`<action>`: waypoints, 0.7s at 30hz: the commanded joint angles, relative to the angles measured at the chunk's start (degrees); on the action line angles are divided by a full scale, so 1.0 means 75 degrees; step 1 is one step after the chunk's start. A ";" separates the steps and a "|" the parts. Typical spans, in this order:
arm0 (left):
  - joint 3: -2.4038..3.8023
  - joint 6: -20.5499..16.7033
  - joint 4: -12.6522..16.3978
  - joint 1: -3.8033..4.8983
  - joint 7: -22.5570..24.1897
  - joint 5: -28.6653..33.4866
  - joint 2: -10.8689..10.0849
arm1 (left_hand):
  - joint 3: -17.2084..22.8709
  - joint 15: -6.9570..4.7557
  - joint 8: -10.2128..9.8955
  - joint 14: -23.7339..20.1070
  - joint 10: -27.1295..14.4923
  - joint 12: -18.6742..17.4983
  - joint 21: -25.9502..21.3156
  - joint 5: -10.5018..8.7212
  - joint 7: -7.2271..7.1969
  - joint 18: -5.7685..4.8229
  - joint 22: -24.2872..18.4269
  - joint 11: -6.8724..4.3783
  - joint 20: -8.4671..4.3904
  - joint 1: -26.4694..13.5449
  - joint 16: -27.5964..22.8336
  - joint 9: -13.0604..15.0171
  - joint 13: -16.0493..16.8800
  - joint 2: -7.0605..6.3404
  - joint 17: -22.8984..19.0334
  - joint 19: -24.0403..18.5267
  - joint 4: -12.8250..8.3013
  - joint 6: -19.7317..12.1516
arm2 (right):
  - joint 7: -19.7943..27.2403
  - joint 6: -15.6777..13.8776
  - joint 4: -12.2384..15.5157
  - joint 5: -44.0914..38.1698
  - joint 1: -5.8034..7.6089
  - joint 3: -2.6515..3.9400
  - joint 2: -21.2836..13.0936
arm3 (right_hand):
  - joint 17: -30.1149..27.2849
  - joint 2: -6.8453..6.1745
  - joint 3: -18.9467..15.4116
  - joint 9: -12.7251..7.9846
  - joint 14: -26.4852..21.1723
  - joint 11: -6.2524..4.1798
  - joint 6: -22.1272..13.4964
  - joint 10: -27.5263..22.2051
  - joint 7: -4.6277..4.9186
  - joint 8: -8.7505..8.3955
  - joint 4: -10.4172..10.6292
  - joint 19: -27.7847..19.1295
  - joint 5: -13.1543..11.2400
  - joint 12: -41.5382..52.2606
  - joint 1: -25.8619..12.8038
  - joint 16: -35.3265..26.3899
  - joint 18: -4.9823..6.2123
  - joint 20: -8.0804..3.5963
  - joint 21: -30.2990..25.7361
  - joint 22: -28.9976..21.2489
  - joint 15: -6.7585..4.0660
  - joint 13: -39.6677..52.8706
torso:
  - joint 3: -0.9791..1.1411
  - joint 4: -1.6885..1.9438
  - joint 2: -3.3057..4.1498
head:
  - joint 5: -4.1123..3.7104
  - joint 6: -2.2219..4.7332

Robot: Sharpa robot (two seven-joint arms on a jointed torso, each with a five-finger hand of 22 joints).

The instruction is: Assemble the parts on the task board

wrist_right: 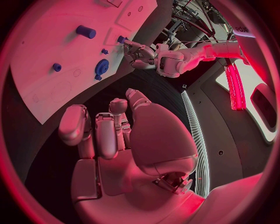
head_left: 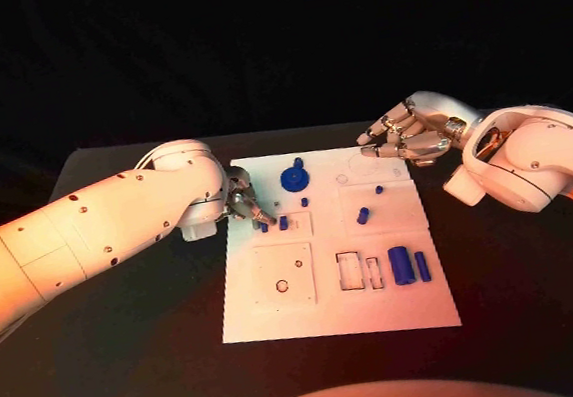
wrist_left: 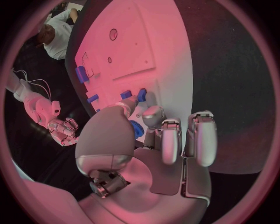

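Note:
The white task board (head_left: 334,298) lies mid-table, with several blue parts on it. My left hand (head_left: 241,203) hovers over the board's left edge, its fingers apart and pointing down at two small upright blue pieces (head_left: 273,225). In the left wrist view the thumb tip (wrist_left: 129,105) reaches one of those blue pieces (wrist_left: 126,94) and nothing is gripped. A blue gear (head_left: 295,176) sits just beyond them. My right hand (head_left: 409,136) hangs past the board's far right corner, fingers loosely bent, holding nothing. Two long blue bars (head_left: 411,265) lie at the board's right side.
A blue peg (head_left: 364,215) and two tiny blue pieces (head_left: 305,201) stand mid-board. Bare recesses (head_left: 357,271) and a square plate with holes (head_left: 284,274) fill the near half. Black tabletop (head_left: 145,321) surrounds the board.

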 commanded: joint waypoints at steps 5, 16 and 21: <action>-0.0015 0.0036 -0.0009 -0.0024 -0.0108 0.0058 -0.0024 | -0.0342 -0.0057 -0.0065 0.0776 -0.0046 -0.0054 0.0068 -0.0014 0.0056 -0.0121 0.1666 0.0039 -0.0032 -0.0118 0.0018 0.0022 -0.0018 0.0025 0.2012 0.0637 0.0166 0.0026 | 0.0001 0.0050 0.0001 -0.0019 -0.0006 0.0000 0.0007 | 0.0202 0.0083 -0.0004 -0.0010 0.0373 0.0001 0.0003 -0.0075 0.0018 0.0022 0.0051 -0.0063 0.0033 -0.0052 0.0029 -0.0053 0.0130 0.0006 -0.0058 -0.0028 0.0061 -0.0027 | 0.0000 -0.0001 -0.0007 | 0.0003 0.0074; -0.0005 -0.0817 0.0104 -0.0023 0.0206 0.0243 -0.0175 | -0.0549 -0.0056 -0.0091 0.0776 -0.0094 -0.0114 -0.0039 0.0003 0.0068 -0.0092 0.1577 0.0046 -0.0034 -0.0138 0.0018 0.0034 -0.0085 0.0113 0.2012 0.0596 0.0331 -0.0016 | -0.0013 0.0088 -0.0021 -0.0008 -0.0011 -0.0001 0.0051 | 0.0163 0.0117 0.0038 -0.0014 0.0357 0.0002 -0.0007 -0.0115 0.0021 0.0019 0.0045 -0.0090 0.0073 -0.0099 0.0087 -0.0099 0.0138 0.0007 -0.0091 -0.0073 0.0061 -0.0075 | -0.0014 -0.0007 -0.0002 | -0.0016 0.0149; 0.0002 -0.1602 0.0137 -0.0014 0.0670 0.0816 -0.0307 | -0.0809 0.0023 -0.0263 0.0776 -0.0860 -0.1188 -0.0435 0.0035 0.0211 0.0006 0.1247 0.0163 0.0014 -0.0133 0.0018 -0.0006 -0.1321 0.0090 0.2012 0.0438 0.0541 -0.0362 | -0.0018 0.0088 -0.0029 -0.0007 -0.0017 -0.0002 0.0053 | 0.0157 0.0119 0.0041 -0.0015 0.0355 0.0003 -0.0008 -0.0121 0.0022 0.0019 0.0046 -0.0093 0.0084 -0.0107 0.0091 -0.0106 0.0139 0.0007 -0.0094 -0.0078 0.0061 -0.0083 | -0.0002 0.0002 -0.0010 | -0.0044 0.0151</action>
